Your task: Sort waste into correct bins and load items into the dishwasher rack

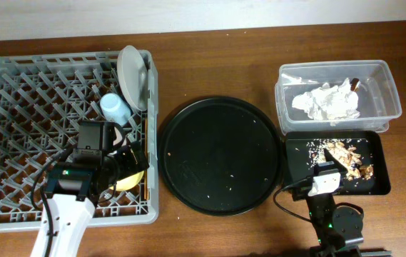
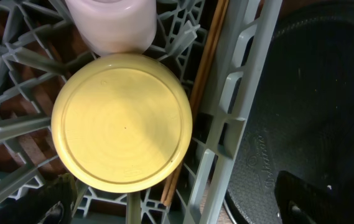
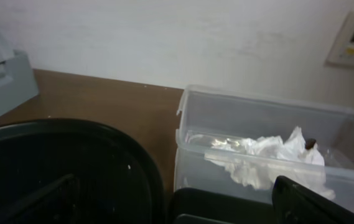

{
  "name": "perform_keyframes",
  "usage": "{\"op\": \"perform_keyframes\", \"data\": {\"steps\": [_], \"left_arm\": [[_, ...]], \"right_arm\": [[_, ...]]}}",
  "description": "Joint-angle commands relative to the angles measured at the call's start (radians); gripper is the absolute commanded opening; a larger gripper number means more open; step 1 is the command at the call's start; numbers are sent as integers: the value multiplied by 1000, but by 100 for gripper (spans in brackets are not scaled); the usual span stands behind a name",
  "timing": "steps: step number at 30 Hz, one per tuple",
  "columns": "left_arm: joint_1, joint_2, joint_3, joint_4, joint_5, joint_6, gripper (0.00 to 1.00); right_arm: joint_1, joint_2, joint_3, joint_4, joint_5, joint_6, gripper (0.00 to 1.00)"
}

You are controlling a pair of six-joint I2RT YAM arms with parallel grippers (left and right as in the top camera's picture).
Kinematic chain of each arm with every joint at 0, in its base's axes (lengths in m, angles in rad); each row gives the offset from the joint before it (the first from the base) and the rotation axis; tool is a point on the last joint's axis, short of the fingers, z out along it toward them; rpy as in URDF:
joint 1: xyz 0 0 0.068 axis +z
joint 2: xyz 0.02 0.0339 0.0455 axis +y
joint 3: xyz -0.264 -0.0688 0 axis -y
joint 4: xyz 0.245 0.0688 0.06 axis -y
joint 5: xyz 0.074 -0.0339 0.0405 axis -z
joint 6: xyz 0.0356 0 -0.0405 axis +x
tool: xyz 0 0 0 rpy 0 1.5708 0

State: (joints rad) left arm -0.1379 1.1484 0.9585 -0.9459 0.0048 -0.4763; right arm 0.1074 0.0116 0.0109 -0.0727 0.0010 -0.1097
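Observation:
The grey dishwasher rack [image 1: 17, 107] holds the pale plate [image 1: 133, 75] on edge, the light-blue cup [image 1: 115, 108] and the upside-down yellow bowl [image 2: 122, 121]. The pink cup [image 2: 111, 22] stands just beyond the bowl. Two chopsticks [image 2: 204, 81] lie along the rack's right wall. My left gripper [image 2: 177, 208] is open, just back from the bowl, one finger over the rack and one outside its wall. The tissue wad [image 1: 327, 101] lies in the clear tub [image 1: 384, 86]. Food scraps [image 1: 345, 153] lie in the black rectangular tray [image 1: 377, 178]. My right gripper [image 3: 183, 202] is open and empty over that tray.
The large round black tray [image 1: 220, 153] sits between the rack and the bins, with a few crumbs on it. It also shows in the left wrist view [image 2: 313, 93] and the right wrist view [image 3: 58, 168]. The tub [image 3: 257, 124] stands near the wall.

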Motion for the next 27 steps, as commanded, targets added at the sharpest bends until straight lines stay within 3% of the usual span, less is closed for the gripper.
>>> {"op": "perform_keyframes", "data": {"steps": [1,16,18,22,24,27], "left_arm": [[3,-3,15,-1,7,2,99],[3,-3,15,-1,7,2,99],[3,-4,14,-1,-43,2,99],[3,-227,-74,-9,-76,2,99],[3,-521,-243,-9,-76,2,99],[4,-797,-405,9,-83,2,99]], "right_arm": [[2,-8,-5,-6,-26,-47,99],[3,-8,-5,-6,-26,-47,99],[3,-8,-5,-6,-26,-47,99],[3,-8,-5,-6,-26,-47,99],[3,-8,-5,-6,-26,-47,99],[3,-8,-5,-6,-26,-47,99]]}}
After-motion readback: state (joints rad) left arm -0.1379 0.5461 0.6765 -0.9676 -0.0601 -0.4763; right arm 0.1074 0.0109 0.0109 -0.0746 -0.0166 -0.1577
